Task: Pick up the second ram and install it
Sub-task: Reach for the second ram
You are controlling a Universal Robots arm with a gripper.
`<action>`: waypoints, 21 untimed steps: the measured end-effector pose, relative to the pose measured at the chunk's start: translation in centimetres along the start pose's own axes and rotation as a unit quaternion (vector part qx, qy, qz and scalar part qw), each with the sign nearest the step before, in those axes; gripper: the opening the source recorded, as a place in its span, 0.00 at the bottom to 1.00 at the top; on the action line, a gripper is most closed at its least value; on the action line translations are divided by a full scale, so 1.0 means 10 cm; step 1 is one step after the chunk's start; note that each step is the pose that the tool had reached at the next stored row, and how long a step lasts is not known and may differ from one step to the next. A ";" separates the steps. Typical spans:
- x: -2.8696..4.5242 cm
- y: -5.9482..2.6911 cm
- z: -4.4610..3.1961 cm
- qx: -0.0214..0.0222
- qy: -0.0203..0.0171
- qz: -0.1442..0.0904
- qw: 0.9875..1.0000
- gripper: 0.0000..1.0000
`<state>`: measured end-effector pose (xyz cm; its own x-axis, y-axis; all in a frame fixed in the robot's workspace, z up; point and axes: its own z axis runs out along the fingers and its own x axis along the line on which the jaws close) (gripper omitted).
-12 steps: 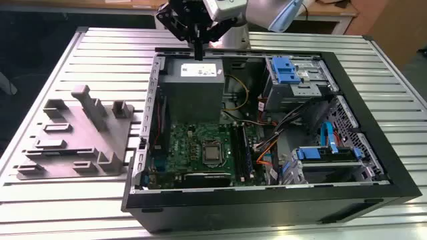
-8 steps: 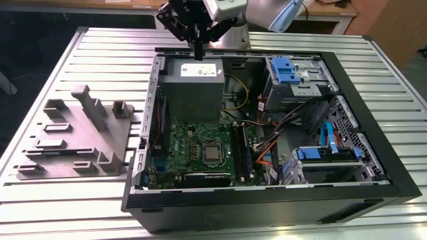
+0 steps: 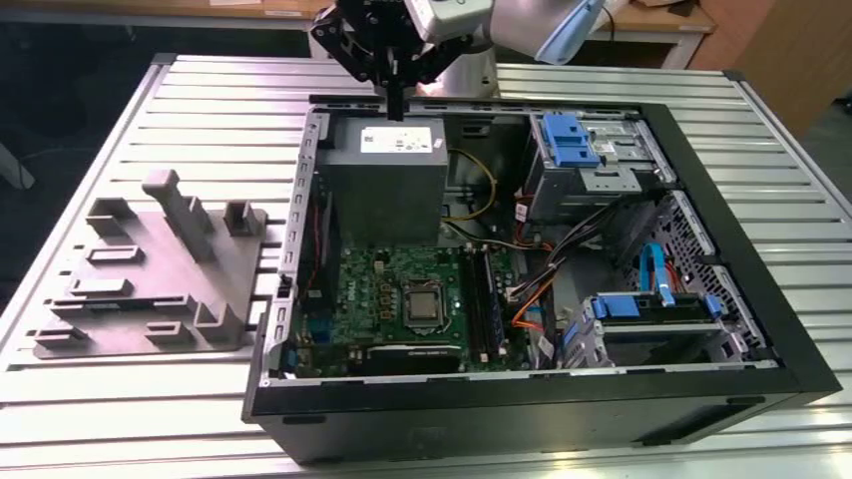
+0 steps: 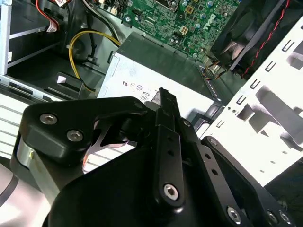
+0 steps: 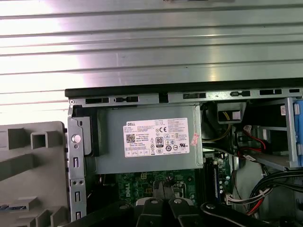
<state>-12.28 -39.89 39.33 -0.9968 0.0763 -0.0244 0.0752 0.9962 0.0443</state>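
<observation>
In the exterior view my gripper [image 3: 397, 112] hangs at the back of the open computer case [image 3: 745, 299], above the grey power supply [image 3: 383, 175]. Its two fingers are pressed together and nothing shows between them. The second wrist view shows the shut gripper [image 4: 164, 96] [image 5: 161, 183] over the power supply [image 4: 156, 75] [image 5: 151, 137]. The green motherboard [image 3: 399, 299] lies lower in the case, with black memory slots [image 3: 488, 304] beside the processor. I cannot single out the second ram. A thin bluish strip [image 5: 9, 207] shows in the grey fixture [image 5: 28, 165].
The grey fixture [image 3: 147, 269] with posts and pockets stands on the ribbed metal table [image 3: 134, 100], on the exterior view's left of the case. Blue drive cages [image 3: 586, 150] [image 3: 652, 309] and loose cables [image 3: 533, 289] crowd the side of the case on the exterior view's right.
</observation>
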 end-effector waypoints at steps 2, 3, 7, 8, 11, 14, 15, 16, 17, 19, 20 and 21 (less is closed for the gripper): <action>0.013 -0.002 0.000 0.000 0.000 0.000 1.000 0.11; 0.023 -0.002 0.000 0.000 0.000 0.000 1.000 0.11; 0.070 -0.005 0.000 0.000 0.000 0.000 1.000 0.11; 0.080 -0.006 0.000 0.000 0.000 0.000 1.000 0.11; 0.109 -0.009 0.000 0.000 0.000 0.000 1.000 0.11; 0.141 -0.011 0.000 0.000 0.000 0.000 1.000 0.11; 0.167 -0.013 0.000 0.000 0.000 0.000 1.000 0.11; 0.182 -0.014 -0.001 0.000 0.000 0.000 1.000 0.11; 0.195 -0.015 -0.001 0.000 0.000 0.000 1.000 0.11; 0.227 -0.018 0.000 0.000 0.000 0.000 1.000 0.11; 0.241 -0.019 -0.001 0.000 0.000 0.000 1.000 0.11; 0.257 -0.020 -0.001 0.000 0.000 0.000 1.000 0.11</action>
<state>-14.85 -39.89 39.27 -0.9968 0.0763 -0.0245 0.0751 0.9962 0.0443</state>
